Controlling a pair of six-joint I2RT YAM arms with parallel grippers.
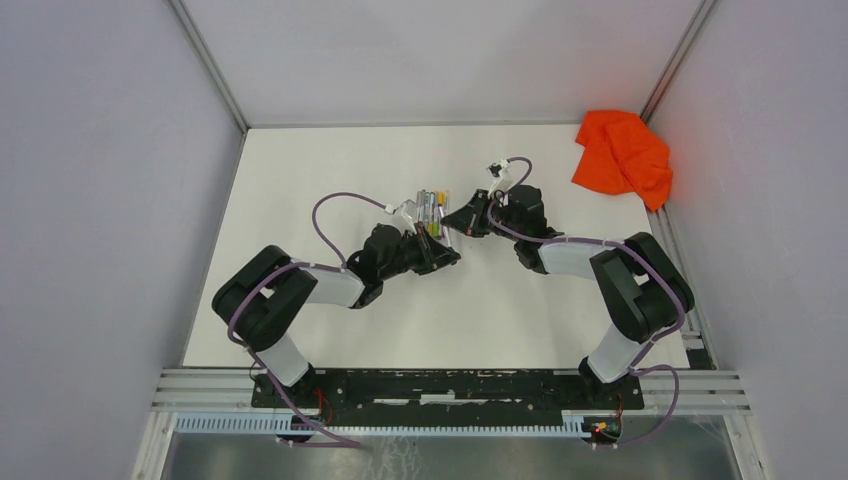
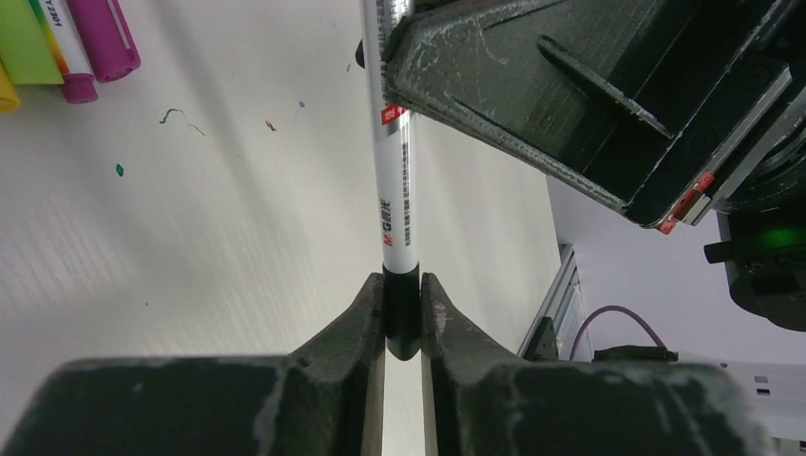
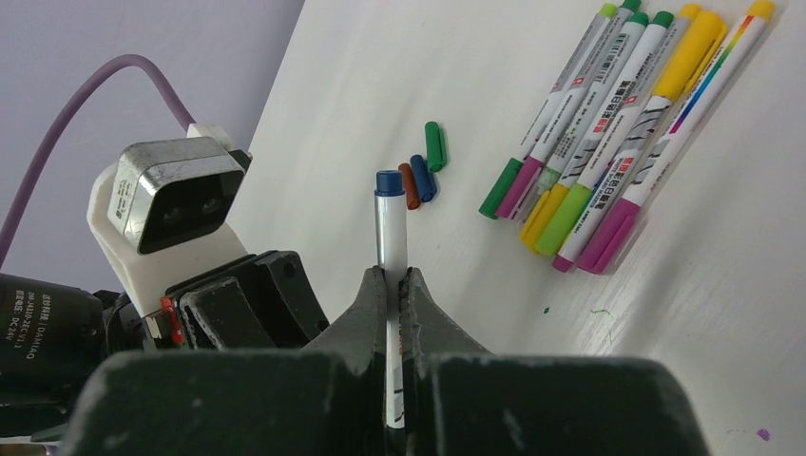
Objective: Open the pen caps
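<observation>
One pen with a grey-white barrel is held between both grippers above the table. My left gripper is shut on the pen's dark cap. My right gripper is shut on the barrel; the pen's blue far end sticks out past its fingers. In the top view the left gripper and the right gripper meet tip to tip beside the pens. Several capped pens lie in a row. Three loose caps lie near them: green, blue, red-brown.
An orange cloth lies at the back right corner. Grey walls close the table on three sides. A magenta pen end shows at the left wrist view's top left. Small ink marks dot the white table.
</observation>
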